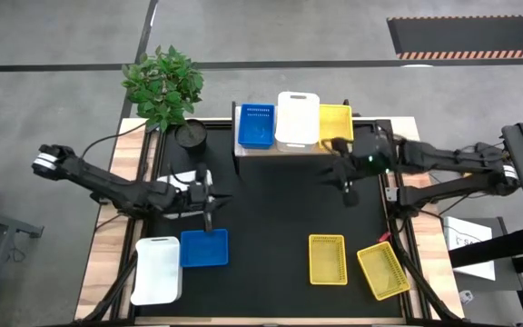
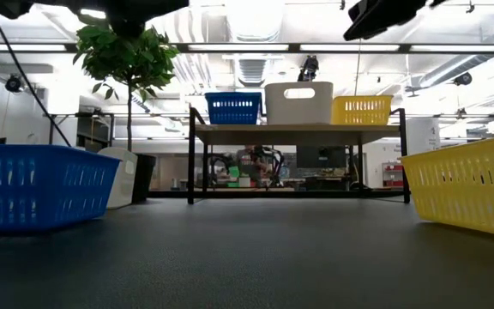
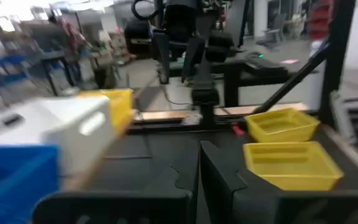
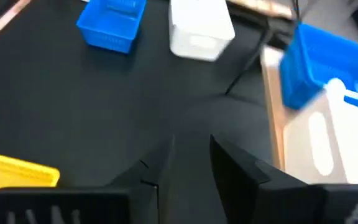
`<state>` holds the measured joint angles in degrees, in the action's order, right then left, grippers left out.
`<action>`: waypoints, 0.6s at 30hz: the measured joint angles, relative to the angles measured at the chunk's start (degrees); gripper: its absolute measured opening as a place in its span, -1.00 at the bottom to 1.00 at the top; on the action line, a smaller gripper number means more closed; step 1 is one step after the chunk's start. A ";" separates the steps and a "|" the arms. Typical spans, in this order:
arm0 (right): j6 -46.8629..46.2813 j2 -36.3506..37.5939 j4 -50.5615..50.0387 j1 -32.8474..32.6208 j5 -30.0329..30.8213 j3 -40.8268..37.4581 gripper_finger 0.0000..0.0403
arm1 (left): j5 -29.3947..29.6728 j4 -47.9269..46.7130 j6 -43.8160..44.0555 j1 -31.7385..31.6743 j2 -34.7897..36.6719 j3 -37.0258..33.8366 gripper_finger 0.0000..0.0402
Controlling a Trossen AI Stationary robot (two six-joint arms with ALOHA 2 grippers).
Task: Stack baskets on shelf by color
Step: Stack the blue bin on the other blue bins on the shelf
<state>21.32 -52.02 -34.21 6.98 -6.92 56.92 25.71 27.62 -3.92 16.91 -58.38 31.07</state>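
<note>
Baskets stand in two groups: three on the shelf [image 1: 284,151] at the far edge of the black table [image 1: 271,209] — a blue basket [image 1: 255,125], a white basket [image 1: 298,119] and a yellow basket [image 1: 335,123] side by side, filling the shelf top from end to end — and four down on the mat near the front edge. Of those, a white one [image 1: 157,270] and a blue one [image 1: 204,248] touch at the front left, while two yellow ones [image 1: 327,259] [image 1: 382,270] lie just beside each other at the front right, the outer one tilted. No brand, label or writing can be read on any of them. A potted plant [image 1: 163,86] stands at the far left corner beside the shelf. The middle of the mat is open — wide room between the two front groups and the shelf. The left gripper [image 1: 209,207] hangs over the mat just behind the front blue basket, its fingers pressed together on nothing. The right gripper [image 1: 345,186] hovers in front of the shelf's right end, fingers slightly parted with nothing between them.
</note>
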 joint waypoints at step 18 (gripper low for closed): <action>10.68 3.90 10.32 -4.74 8.61 -8.52 -0.81 | 0.19 -9.65 42.38 6.18 -23.26 16.29 -1.00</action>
<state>31.99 -48.12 -23.88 2.24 1.69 48.40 25.90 17.96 38.46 23.09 -81.64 47.36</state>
